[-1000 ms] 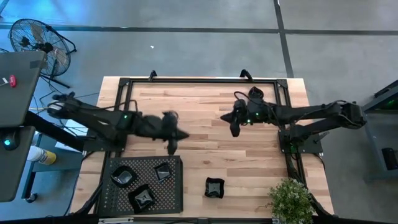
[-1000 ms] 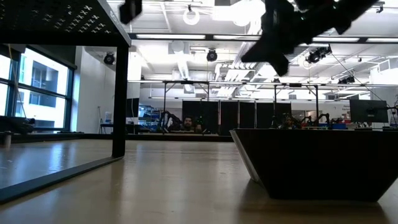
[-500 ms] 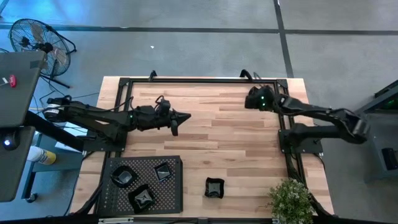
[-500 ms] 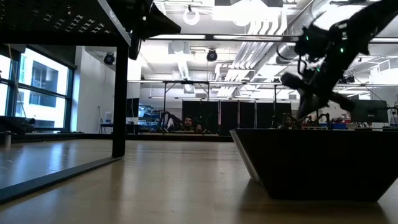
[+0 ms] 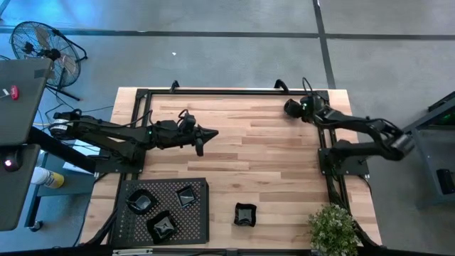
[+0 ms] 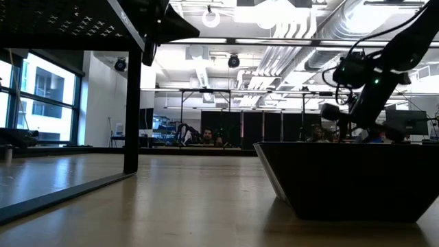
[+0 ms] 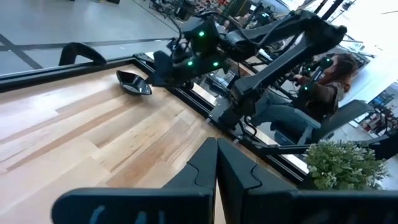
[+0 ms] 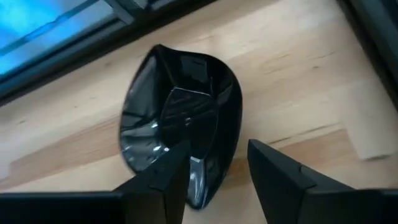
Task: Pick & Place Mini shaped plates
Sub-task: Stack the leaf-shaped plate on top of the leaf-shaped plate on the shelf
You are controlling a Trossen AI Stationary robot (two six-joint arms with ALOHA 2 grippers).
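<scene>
A glossy black leaf-shaped mini plate lies on the wood at the table's far right corner; it also shows in the left wrist view. My right gripper is open over it, one finger on each side of its near rim, and partly covers it in the high view. My left gripper is shut and empty, held level above the table's left middle. Three mini plates rest in the black perforated tray. Another plate sits on the table near the front edge. My right gripper comes at the leaf-shaped plate from above. One finger overlaps the plate's near rim in the wrist view. I cannot tell whether it touches. The plate lies flat on the table.
A potted plant stands at the front right corner. A black frame runs along the table's far and side edges. The tray stands raised on legs at the front left. Bare wood lies across the middle.
My right gripper has gone from the table's middle toward the far right corner and down over the leaf-shaped plate. My left gripper has moved a little toward the far edge and tipped from pointing down to level, then kept still.
</scene>
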